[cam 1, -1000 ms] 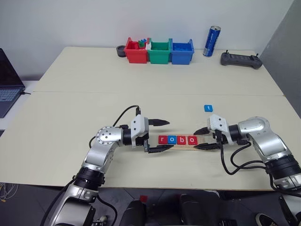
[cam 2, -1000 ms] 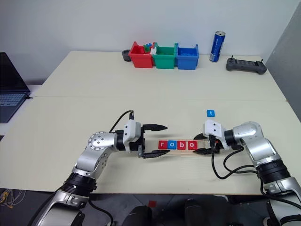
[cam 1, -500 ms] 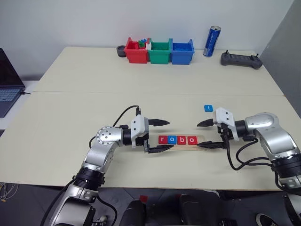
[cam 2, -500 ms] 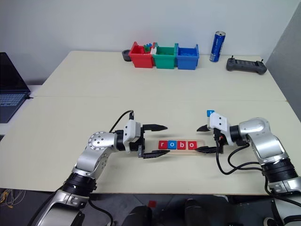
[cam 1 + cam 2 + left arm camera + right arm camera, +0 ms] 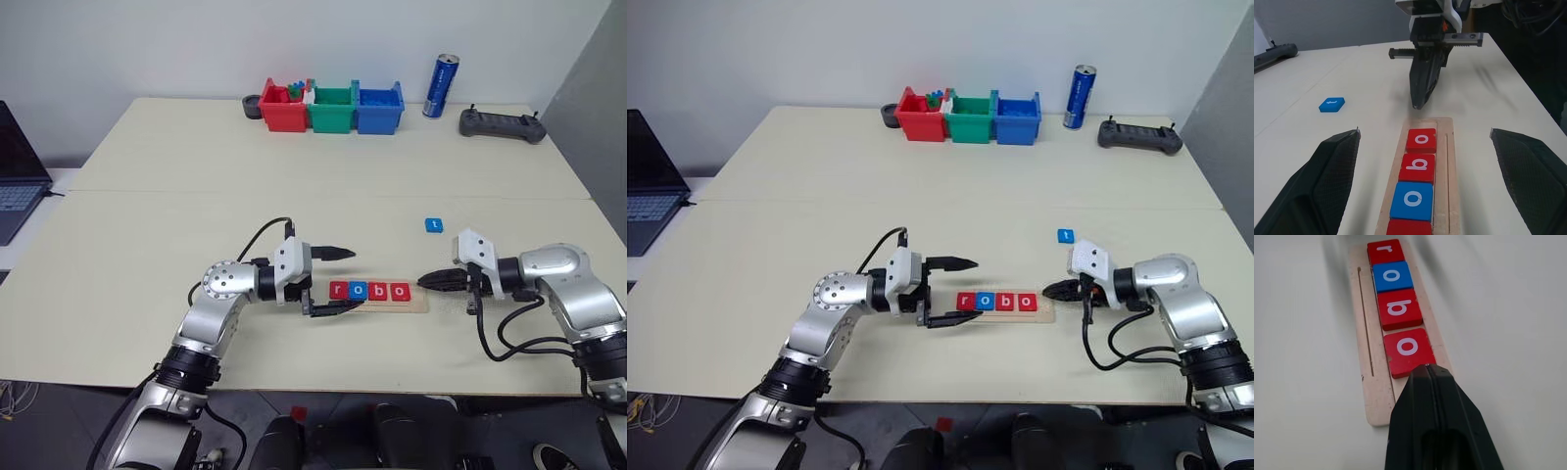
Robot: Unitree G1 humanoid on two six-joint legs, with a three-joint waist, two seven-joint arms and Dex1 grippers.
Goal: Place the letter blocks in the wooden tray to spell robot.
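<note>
The wooden tray (image 5: 417, 300) lies near the table's front edge. It holds four letter blocks in a row: a red r (image 5: 340, 290), a blue o (image 5: 359, 290), a red b (image 5: 378, 291) and a red o (image 5: 399, 291). The space at its right end is bare. A blue t block (image 5: 434, 225) lies loose on the table behind and to the right. My left gripper (image 5: 354, 280) is open, one finger on each side of the tray's left end. My right gripper (image 5: 425, 283) is shut and empty, its tip just off the tray's right end (image 5: 1376, 404).
Red (image 5: 282, 108), green (image 5: 332, 110) and blue (image 5: 379, 110) bins stand at the far edge, with a dark round object (image 5: 253, 104) to their left. A blue can (image 5: 442, 86) and a black controller (image 5: 502, 123) stand further right. A laptop (image 5: 15, 176) sits at the far left.
My right gripper was open around the tray's right end. It has drawn back to the right and shut. The left gripper has stayed where it was.
</note>
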